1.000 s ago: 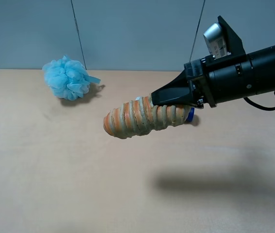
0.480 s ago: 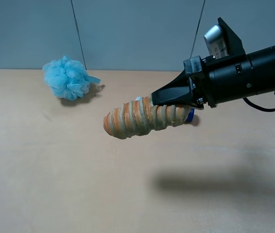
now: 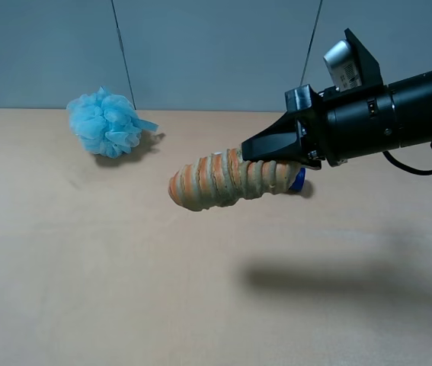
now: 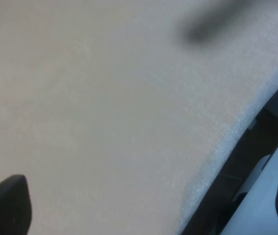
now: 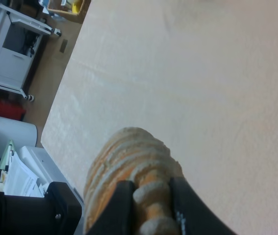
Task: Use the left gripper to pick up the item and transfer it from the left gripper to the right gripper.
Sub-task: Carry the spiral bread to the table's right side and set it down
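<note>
The item [image 3: 219,179], a ribbed orange-and-tan roll, hangs in the air above the middle of the table, lying almost level. My right gripper [image 3: 255,156] reaches in from the right and is shut on the roll's right end. The right wrist view shows the item [image 5: 129,161] pinched between the two black fingers of the right gripper [image 5: 151,205]. My left gripper [image 4: 143,200] is out of the exterior high view. In its own wrist view its fingertips [image 4: 4,203] stand far apart over bare tabletop, open and holding nothing.
A fluffy light-blue bath puff [image 3: 105,122] lies at the back left of the tan table [image 3: 86,267]. A blue cap [image 3: 298,180] peeks out behind the roll's right end. The table's edge [image 4: 217,152] runs through the left wrist view.
The right gripper and the held roll have shifted slightly to the right, and the roll's free end has risen a little. The puff has not moved.
</note>
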Robot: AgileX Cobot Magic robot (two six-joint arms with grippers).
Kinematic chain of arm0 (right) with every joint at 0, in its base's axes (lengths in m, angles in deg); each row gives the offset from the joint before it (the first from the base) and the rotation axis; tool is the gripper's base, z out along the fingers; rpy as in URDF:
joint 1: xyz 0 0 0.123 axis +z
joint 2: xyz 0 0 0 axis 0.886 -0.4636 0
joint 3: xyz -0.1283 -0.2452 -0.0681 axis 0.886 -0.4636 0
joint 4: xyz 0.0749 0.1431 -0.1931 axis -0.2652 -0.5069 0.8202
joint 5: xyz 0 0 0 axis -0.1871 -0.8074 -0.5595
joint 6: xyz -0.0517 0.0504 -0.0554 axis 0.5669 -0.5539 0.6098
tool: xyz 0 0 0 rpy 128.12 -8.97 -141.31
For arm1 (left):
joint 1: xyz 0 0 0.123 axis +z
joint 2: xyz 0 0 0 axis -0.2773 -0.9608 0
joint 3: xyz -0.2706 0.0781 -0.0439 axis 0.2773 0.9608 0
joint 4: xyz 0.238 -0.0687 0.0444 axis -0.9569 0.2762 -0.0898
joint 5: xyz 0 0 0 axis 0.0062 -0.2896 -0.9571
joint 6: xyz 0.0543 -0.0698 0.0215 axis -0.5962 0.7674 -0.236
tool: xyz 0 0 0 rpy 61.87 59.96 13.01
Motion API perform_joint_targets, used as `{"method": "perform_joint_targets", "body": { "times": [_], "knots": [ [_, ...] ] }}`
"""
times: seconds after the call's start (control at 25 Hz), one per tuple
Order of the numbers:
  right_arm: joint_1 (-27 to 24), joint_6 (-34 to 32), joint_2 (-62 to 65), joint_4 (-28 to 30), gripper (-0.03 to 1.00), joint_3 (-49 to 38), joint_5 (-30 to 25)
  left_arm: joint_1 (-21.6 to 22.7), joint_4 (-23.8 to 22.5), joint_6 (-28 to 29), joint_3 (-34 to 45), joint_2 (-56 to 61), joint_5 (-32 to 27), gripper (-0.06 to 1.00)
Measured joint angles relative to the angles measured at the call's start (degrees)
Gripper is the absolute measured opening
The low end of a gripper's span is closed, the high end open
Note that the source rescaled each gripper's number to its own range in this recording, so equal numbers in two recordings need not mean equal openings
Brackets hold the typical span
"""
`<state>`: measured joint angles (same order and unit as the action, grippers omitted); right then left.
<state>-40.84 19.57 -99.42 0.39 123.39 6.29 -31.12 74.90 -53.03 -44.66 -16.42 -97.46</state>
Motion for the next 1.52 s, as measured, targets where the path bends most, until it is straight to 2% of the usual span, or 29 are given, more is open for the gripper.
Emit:
{"method": "perform_joint_targets", "body": {
  "times": [0.08, 0.16, 0.24, 0.32, 0.6, 0.72, 0.84, 0.92, 1.04, 1.28, 1.36, 1.52],
  "knots": [
    [0.0, -0.1, 0.0, 0.5, 0.0, 0.0, 0.0, 0.6, 0.0, 0.0, 0.0, 0.0, 0.1, 1.0],
    [0.0, -0.4, 0.0, 1.1, 0.0, 0.0, 0.1, 3.6, 0.0, 0.0, 0.0, 0.0, 0.1, 1.0],
    [0.0, -0.9, 0.0, 2.1, 0.0, 0.0, 0.2, 8.8, 0.0, 0.0, 0.0, 0.0, 0.1, 1.0],
    [0.0, -1.7, 0.0, 3.2, 0.0, 0.0, 0.4, 17.0, 0.0, 0.0, 0.0, 0.0, 0.1, 1.0],
    [0.0, -2.9, 0.0, 5.1, 0.0, 0.0, 0.7, 40.4, 0.0, 0.0, 0.0, 0.0, 0.1, 1.0],
    [0.0, -3.0, 0.0, 5.3, 0.0, 0.0, 1.1, 47.9, 0.0, 0.0, 0.0, 0.0, 0.1, 1.0],
    [0.0, -4.3, 0.0, 5.3, 0.0, 0.0, 2.6, 53.4, 0.0, 0.0, 0.0, 0.0, 0.1, 1.0],
    [0.0, -5.3, 0.0, 5.7, 0.0, 0.0, 3.8, 55.9, 0.0, 0.0, 0.0, 0.0, 0.1, 1.0],
    [0.0, -8.3, 0.0, 7.5, 0.0, 0.0, 4.2, 56.9, 0.0, 0.0, 0.0, 0.0, 0.1, 1.0],
    [-0.6, -17.2, 0.0, 16.8, 0.0, 0.0, 3.5, 56.9, 0.0, 0.0, 0.0, 0.0, 0.1, 1.0],
    [-3.0, -18.9, 0.0, 18.9, 0.0, 0.0, 1.2, 56.9, 0.0, 0.0, 0.0, 0.0, 0.1, 1.0],
    [-11.1, -19.4, 0.0, 21.9, 0.0, 0.0, -3.1, 56.9, 0.0, -0.3, 0.0, 0.0, 0.1, 1.0]
  ]
}}
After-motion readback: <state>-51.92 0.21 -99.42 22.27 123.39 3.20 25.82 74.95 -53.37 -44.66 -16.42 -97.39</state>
